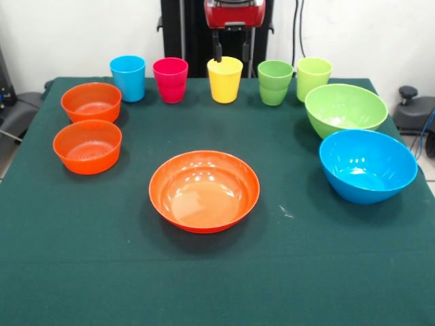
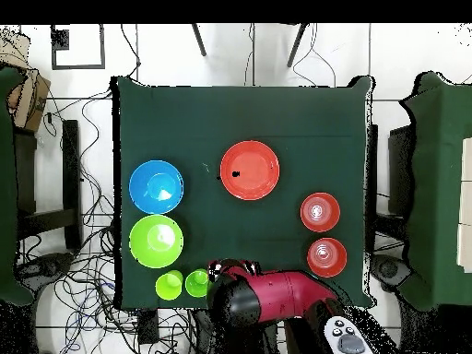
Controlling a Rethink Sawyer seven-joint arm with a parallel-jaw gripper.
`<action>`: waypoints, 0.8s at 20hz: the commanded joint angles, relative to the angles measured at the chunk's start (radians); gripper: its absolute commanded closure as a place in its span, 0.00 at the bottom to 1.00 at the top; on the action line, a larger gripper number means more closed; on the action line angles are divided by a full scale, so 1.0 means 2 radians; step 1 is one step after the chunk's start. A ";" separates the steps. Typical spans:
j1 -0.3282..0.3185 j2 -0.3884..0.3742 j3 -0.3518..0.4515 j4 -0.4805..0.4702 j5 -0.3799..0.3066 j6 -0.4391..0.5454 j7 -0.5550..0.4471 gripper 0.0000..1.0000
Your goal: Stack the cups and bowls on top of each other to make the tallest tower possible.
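Front view: green tabletop [image 1: 81, 272], wide orange bowl [image 1: 204, 191] dead center, nothing stacked yet. Yellow cup [image 1: 225, 79] at 12 o'clock, gripper [image 1: 232, 46] right above, fingers spread wide. Could easily clip the rim and tip it.

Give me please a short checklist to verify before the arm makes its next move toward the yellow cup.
1. Gripper above the yellow plastic cup: ok, it hangs at the rim.
2. Gripper open: ok.
3. Yellow cup upright: ok.
4. Neighbours apart from it: ok, the pink plastic cup and the green plastic cups leave gaps.
5. Wide orange plastic bowl empty and upright as base: ok.
6. Two small orange plastic bowls unstacked and free: ok.
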 commanded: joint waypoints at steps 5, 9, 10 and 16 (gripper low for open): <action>0.009 0.050 -0.003 -0.051 -0.036 -0.035 0.025 0.00; 0.013 0.052 -0.005 -0.052 -0.034 -0.038 0.028 0.00; 0.014 0.051 -0.005 -0.052 -0.033 -0.037 0.028 0.00; 0.017 0.054 -0.007 -0.056 -0.032 -0.039 0.027 0.00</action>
